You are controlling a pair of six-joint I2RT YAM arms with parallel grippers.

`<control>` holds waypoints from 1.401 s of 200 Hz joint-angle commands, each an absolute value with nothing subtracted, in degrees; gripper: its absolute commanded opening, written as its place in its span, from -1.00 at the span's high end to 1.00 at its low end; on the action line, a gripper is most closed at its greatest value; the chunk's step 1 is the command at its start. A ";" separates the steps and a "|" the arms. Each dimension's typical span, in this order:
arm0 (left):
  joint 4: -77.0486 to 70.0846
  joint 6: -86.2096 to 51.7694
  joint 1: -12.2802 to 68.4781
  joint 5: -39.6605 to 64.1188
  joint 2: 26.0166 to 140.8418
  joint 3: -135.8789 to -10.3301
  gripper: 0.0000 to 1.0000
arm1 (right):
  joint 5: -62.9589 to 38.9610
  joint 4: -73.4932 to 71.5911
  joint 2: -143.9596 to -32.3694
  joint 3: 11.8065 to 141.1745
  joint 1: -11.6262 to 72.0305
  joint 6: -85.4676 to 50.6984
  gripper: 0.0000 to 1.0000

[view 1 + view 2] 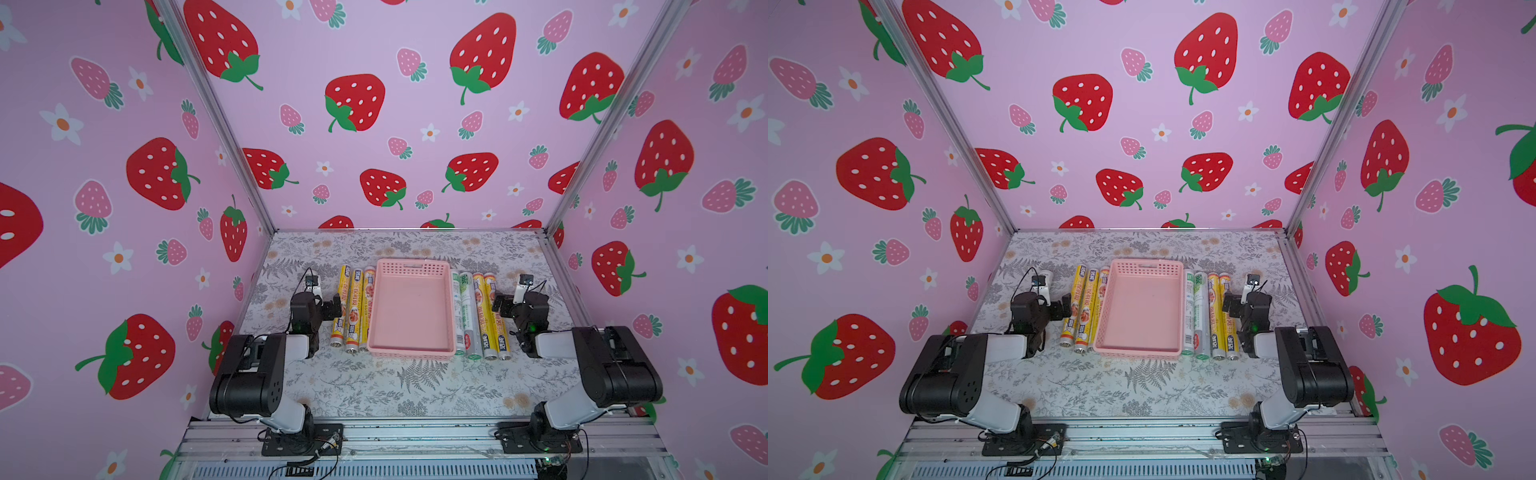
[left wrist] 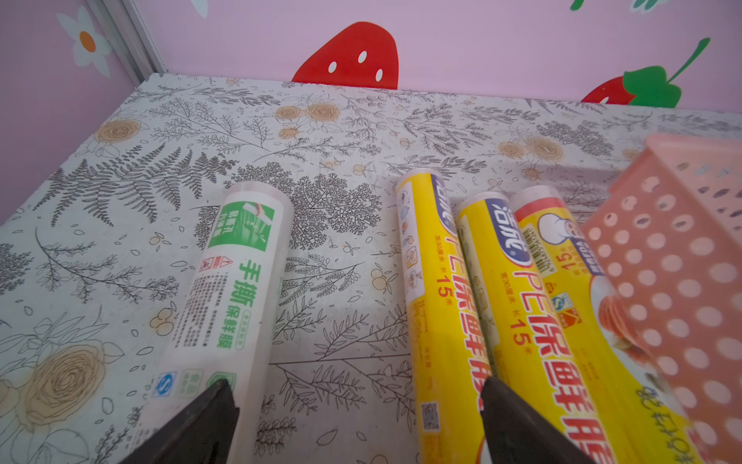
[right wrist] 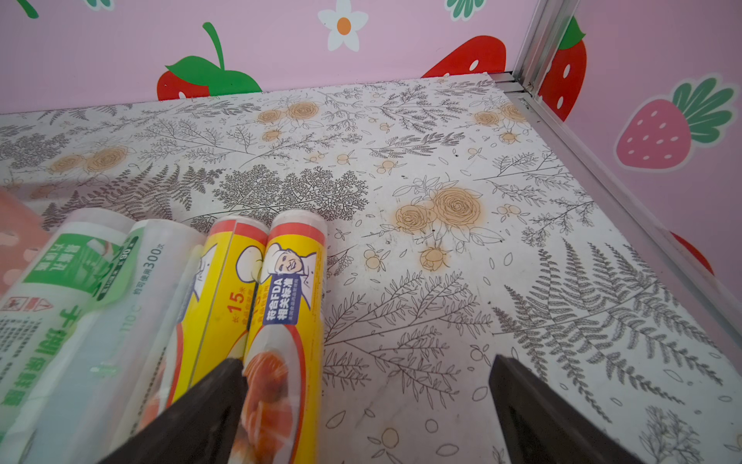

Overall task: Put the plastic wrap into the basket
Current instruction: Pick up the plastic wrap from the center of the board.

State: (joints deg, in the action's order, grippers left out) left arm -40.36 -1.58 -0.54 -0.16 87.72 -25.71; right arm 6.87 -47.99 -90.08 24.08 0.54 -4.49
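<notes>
While the basket [image 1: 409,309] stands empty at table [image 1: 374,386] ctr, all plastic wrap [image 1: 1086,311] lies flat outside it, long axes 12-to-6.
- Basket's 9 o'clock: three yellow rolls [image 1: 353,307], touching, innermost against the basket wall. One white roll [image 2: 237,289] lies further toward 9, apart from them.
- Basket's 3 o'clock: two white-green rolls [image 1: 465,316], then a yellow pair [image 1: 494,320], all touching.

Left gripper [image 2: 357,385]: jaws spread wide, holding nothing, low over the gap between white roll and outermost yellow roll.
Right gripper [image 3: 367,361]: jaws spread wide, empty. One finger [image 3: 192,422] is over the outer roll of the yellow pair, the other over bare table.

Handling (est.): light, stiff tube. Glossy sleeve, prob. slippery. Round, so it rolls off if nudged. Pinch across the dia. at mid-length for balance. Packed rows leave no finger gap, so take the outermost roll first.

Hidden / unclear:
- White roll mostly under left arm [image 1: 266,361] in both top views.
- Innermost roll each side partly behind basket wall.
- Near ends of rolls cut off in wrist views.
- Finger-to-roll contact: cannot tell.
- Print unreadable in top views.
</notes>
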 commanded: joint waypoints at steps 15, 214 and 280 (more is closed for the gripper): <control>-13.14 -8.72 1.17 -13.52 79.02 -39.88 -0.99 | 13.66 -28.02 -78.28 30.00 0.35 -9.47 -0.99; 30.23 -28.39 19.04 10.77 63.66 -58.80 -1.00 | -6.24 36.96 -81.38 50.98 4.07 -33.30 -0.51; 30.93 -28.30 19.99 9.80 62.85 -58.59 -1.00 | -1.38 35.73 -87.36 51.98 4.14 -34.62 -0.47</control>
